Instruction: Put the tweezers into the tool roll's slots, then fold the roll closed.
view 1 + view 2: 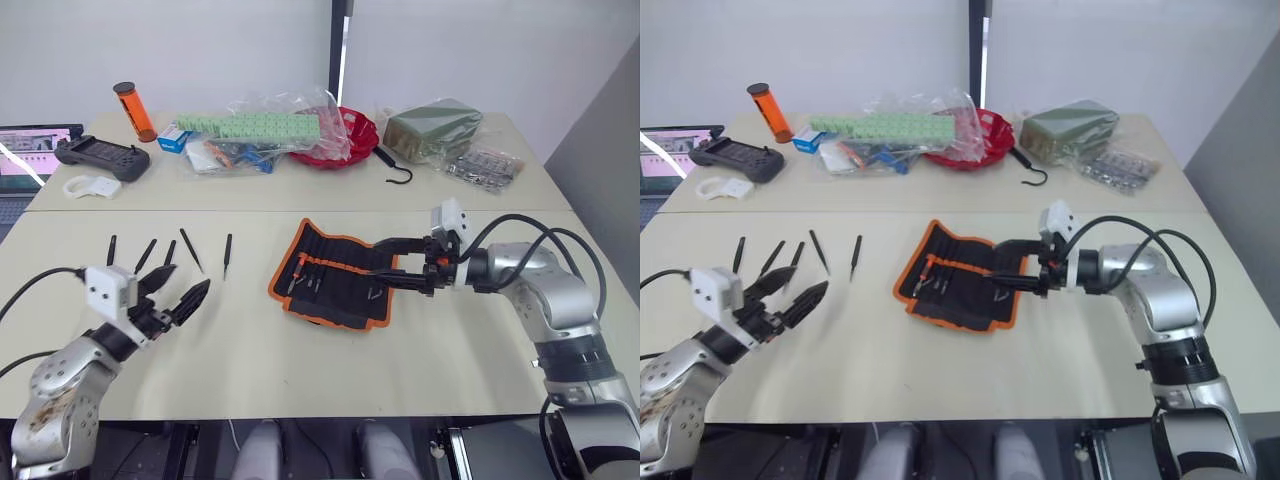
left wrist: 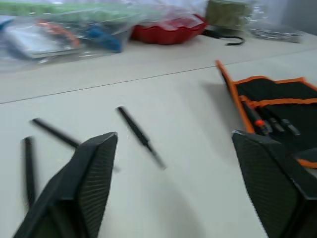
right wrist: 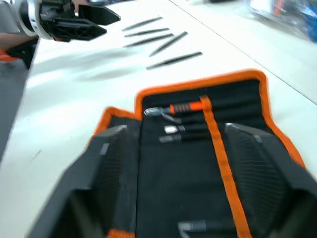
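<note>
Two pale tables stand pushed together. From the head camera, the tool roll (image 1: 335,275) lies unrolled near the middle, some small tools sitting in the slots (image 1: 312,275). Five tweezers (image 1: 190,250) lie loose to its left. The left gripper (image 1: 176,300) is spread beside them. In the right wrist view, the right gripper (image 3: 181,148) is spread over the roll, holding nothing.

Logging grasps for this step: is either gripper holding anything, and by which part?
Nothing is held. The left gripper is open beside the slim black tweezers; the right gripper is open over the black orange-trimmed tool roll.
</note>
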